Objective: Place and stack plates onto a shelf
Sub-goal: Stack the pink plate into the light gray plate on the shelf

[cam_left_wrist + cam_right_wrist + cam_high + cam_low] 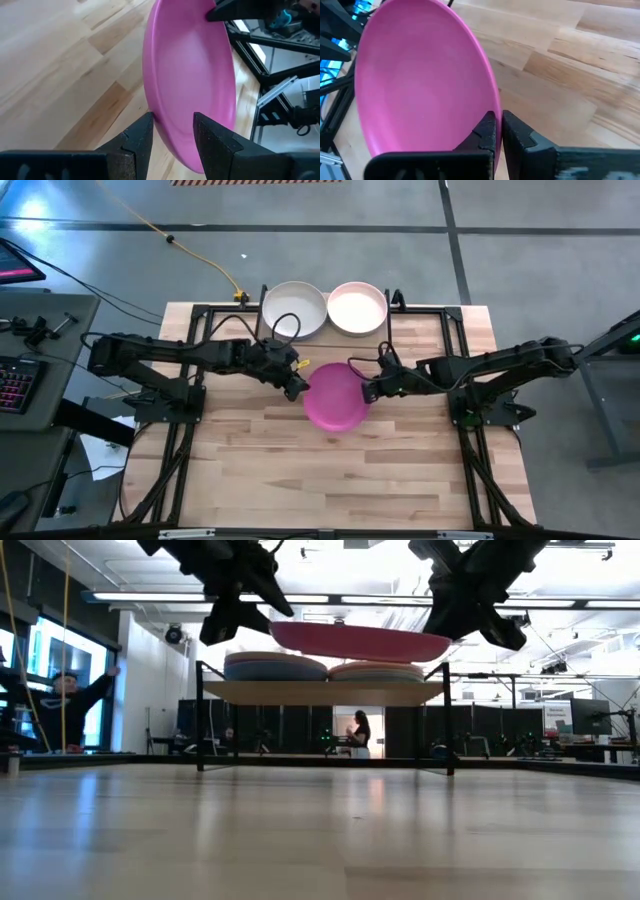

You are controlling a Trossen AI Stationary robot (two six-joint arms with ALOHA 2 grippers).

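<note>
Magenta plate (335, 397) held level in the air above the bench (340, 470), just in front of the shelf (322, 692). Right hand (499, 131) pinched closed on its rim; left hand (172, 131) open, fingers straddling the opposite rim. Shelf carries two plate stacks, topped cream (294, 310) and pale pink (357, 307).

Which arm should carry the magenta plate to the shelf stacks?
Right. The right gripper is clamped on the round matte magenta plate's rim; the left gripper is open around the opposite edge, not gripping.
</note>
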